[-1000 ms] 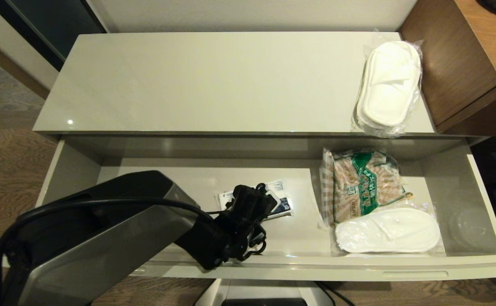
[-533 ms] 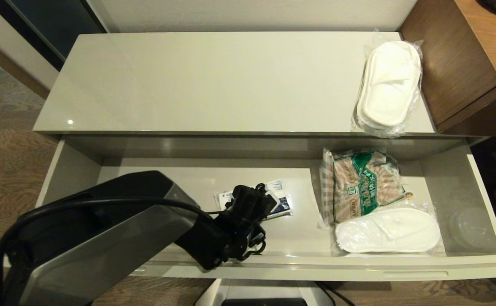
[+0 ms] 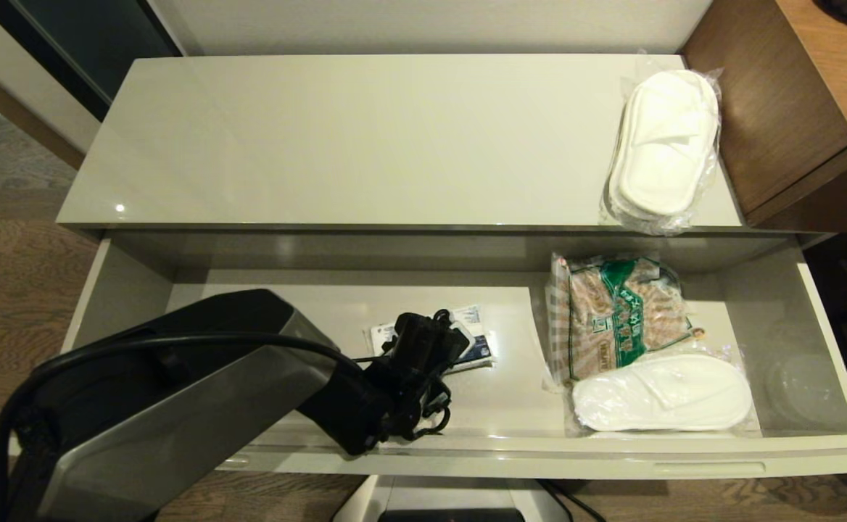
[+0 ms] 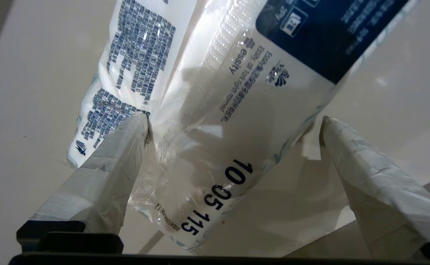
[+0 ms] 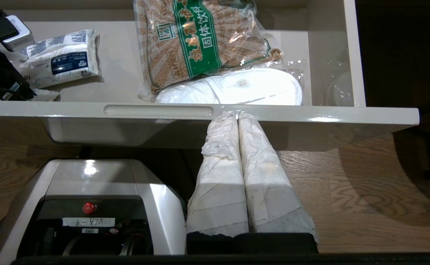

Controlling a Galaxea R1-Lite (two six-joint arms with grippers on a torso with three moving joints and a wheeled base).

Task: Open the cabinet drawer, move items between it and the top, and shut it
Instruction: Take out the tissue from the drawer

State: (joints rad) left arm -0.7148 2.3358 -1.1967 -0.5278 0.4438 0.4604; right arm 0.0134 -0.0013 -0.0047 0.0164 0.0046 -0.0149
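The cabinet drawer (image 3: 539,457) stands pulled out wide under the top (image 3: 365,138). On its floor near the middle lies the small white tissue pack (image 3: 476,341) with blue print, its "10 05 115" end showing in the left wrist view (image 4: 215,92). My left gripper (image 3: 434,337) reaches down into the drawer and is open at the pack, one finger (image 4: 126,147) pressed into its side. One wrapped pair of slippers (image 3: 666,145) lies on the top at the right, another (image 3: 663,395) in the drawer's front right. My right gripper (image 5: 238,114) is shut, just below the drawer's front rim.
A brown-and-green checked snack bag (image 3: 623,312) lies in the drawer behind the slippers. Something clear and round (image 3: 804,384) sits in the drawer's right end. The brown wood desk (image 3: 793,94) adjoins the top on the right. My base (image 5: 90,206) is under the drawer front.
My left gripper and the tissue pack have shifted together slightly to the left and back in the drawer. Everything else is as before.
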